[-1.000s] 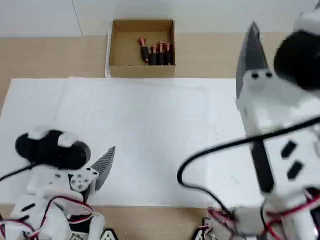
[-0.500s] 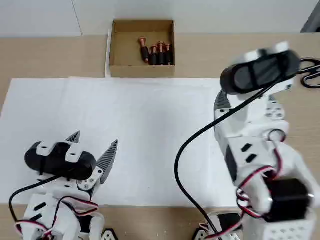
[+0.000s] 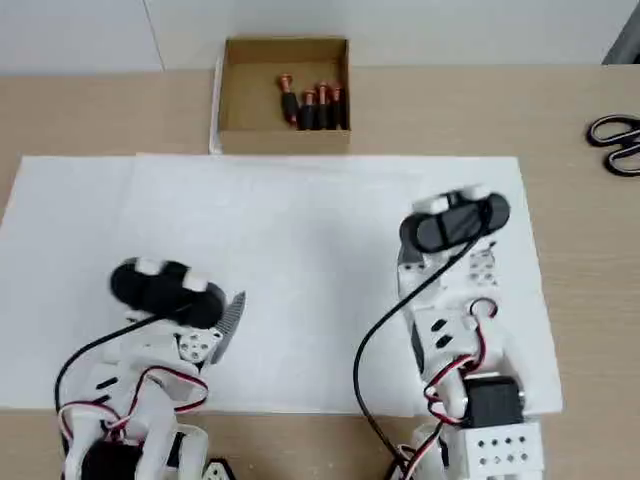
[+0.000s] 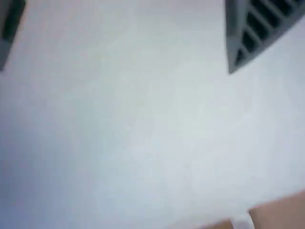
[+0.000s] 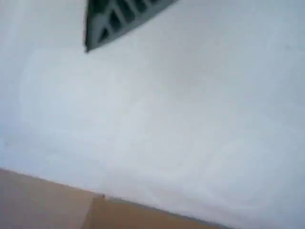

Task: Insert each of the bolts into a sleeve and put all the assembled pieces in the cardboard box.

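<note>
1. My left gripper is released. Its two ribbed fingers stand wide apart, low over the white sheet.
2. My right gripper hangs close above the same sheet. Whether it is released or clenched I cannot tell.
3. Both grippers are well apart from the cardboard box, on my side of it. The left one is off toward the box's left side, and the right one lies out past the box's right wall.
4. The sheet's far edge lies just beside the box's near wall, and the sheet spreads from there toward me under both arms.
5. Four assembled pieces lie inside the box, in its right half. Three lie side by side and touching, close to the right wall. The fourth lies a little tilted just beside them, toward the box's middle.
6. Their copper-coloured bolt heads point to the box's far wall, and the black sleeves point to its near wall.
7. The box stands on the wooden table.
8. A pair of scissors lies on the bare wood, well apart from the box on its right side.
</note>
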